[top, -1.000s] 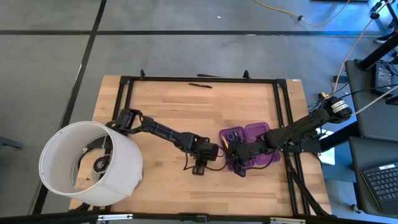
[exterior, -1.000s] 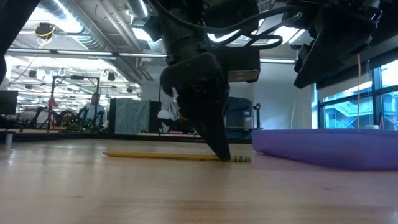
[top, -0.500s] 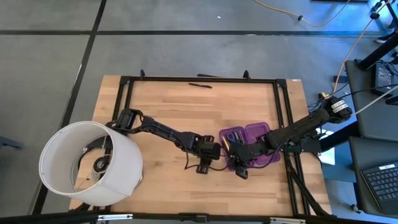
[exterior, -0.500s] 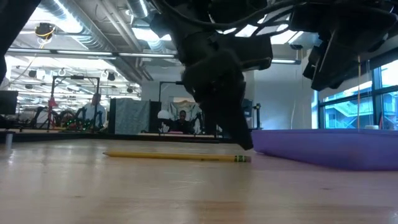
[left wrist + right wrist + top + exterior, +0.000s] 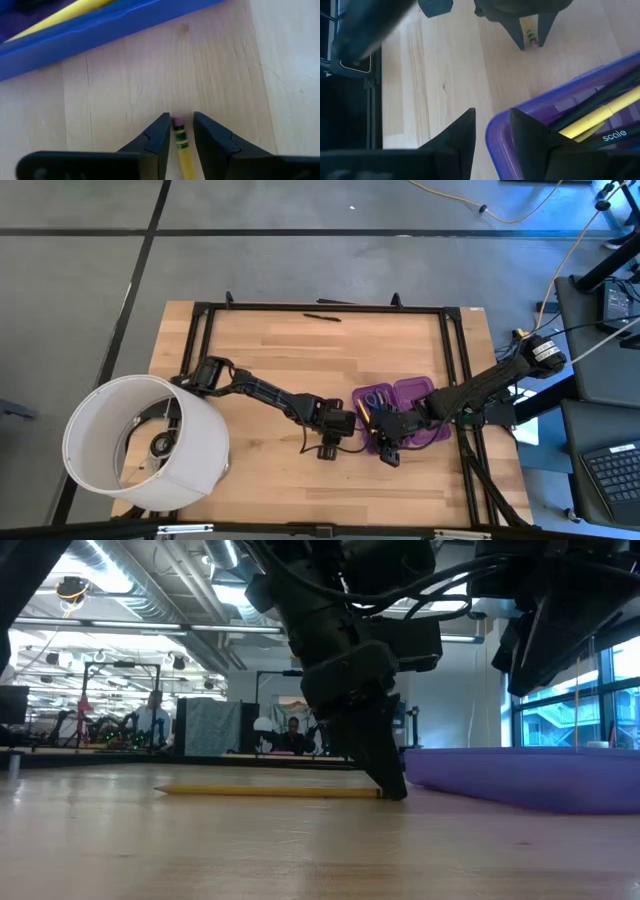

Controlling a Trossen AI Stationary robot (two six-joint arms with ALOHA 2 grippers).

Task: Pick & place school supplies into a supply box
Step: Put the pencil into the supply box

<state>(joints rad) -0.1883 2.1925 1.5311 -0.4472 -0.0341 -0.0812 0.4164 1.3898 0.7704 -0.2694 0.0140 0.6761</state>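
A yellow pencil [image 5: 265, 792] lies flat on the wooden table beside the purple supply box [image 5: 410, 392]. My left gripper [image 5: 179, 131] stands down on the table, closing on the pencil. The box [image 5: 560, 85] holds yellow pencils [image 5: 600, 117], black pens [image 5: 602, 97] and blue-handled scissors [image 5: 372, 395]. My right gripper [image 5: 492, 135] hovers open above the box's near wall, raised well off the table in the low view [image 5: 550, 630]. It touches nothing. My left gripper has the pencil's eraser end [image 5: 179, 134] between its two fingers, which reach down at a slant from above. One finger [image 5: 159, 134] stands on each side, so they lie across the pencil. The pencil lies flat on the table, its length running away from the box.
A large white cylindrical shade [image 5: 145, 445] stands at the table's near left corner. A black pen [image 5: 322, 316] lies by the far frame rail. Black frame rails run along the left, far and right sides. Bare wood stretches between the shade and the box. People show in the room behind.
My left gripper rose off the pencil, shifted toward the box, then came down again at the eraser end. The pencil slid slightly away from the box, still flat on the table. My right gripper stayed above the box's near wall.
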